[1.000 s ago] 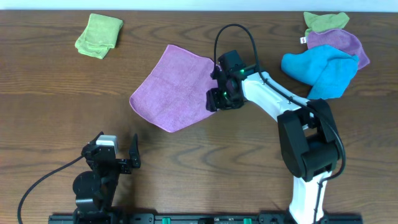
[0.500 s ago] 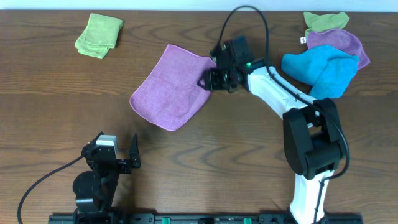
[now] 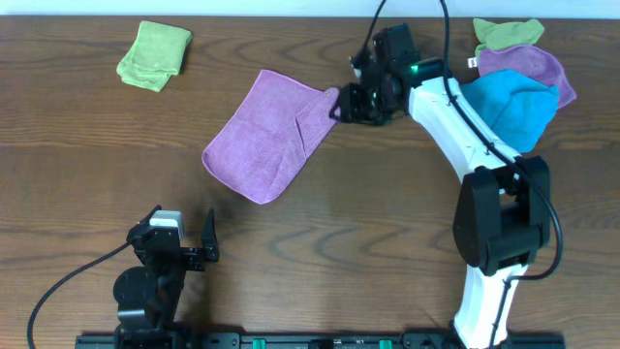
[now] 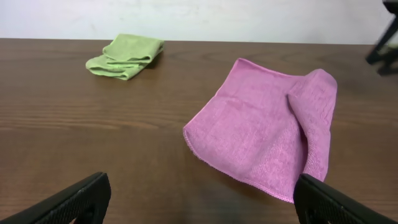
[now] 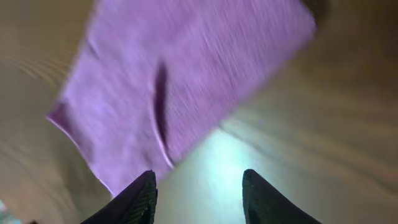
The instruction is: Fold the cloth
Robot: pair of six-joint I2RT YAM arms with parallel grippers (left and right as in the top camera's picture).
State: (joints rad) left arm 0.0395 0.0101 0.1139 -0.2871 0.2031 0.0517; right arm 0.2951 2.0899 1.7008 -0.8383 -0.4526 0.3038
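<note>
The orchid-purple cloth (image 3: 262, 141) lies left of the table's middle, mostly flat, with its right edge folded over as a narrow flap. It also shows in the left wrist view (image 4: 261, 134) and, blurred, in the right wrist view (image 5: 174, 81). My right gripper (image 3: 352, 103) hovers at the cloth's far right corner. Its jaws (image 5: 199, 186) are open and hold nothing. My left gripper (image 3: 180, 242) rests near the front left edge, apart from the cloth, with its jaws (image 4: 199, 199) open and empty. I can make out the white tag at the far right, on the edge of the other purple cloth.
A folded green cloth (image 3: 155, 54) lies at the far left, also in the left wrist view (image 4: 127, 55). At the far right a bright blue cloth (image 3: 504, 109) lies heaped against a rounded purple cloth (image 3: 538, 66) and another green cloth (image 3: 509, 32).
My right gripper has moved away from me and to the right, from over the cloth's right side to its far right corner. The cloth's right edge now lies folded over as a flap.
</note>
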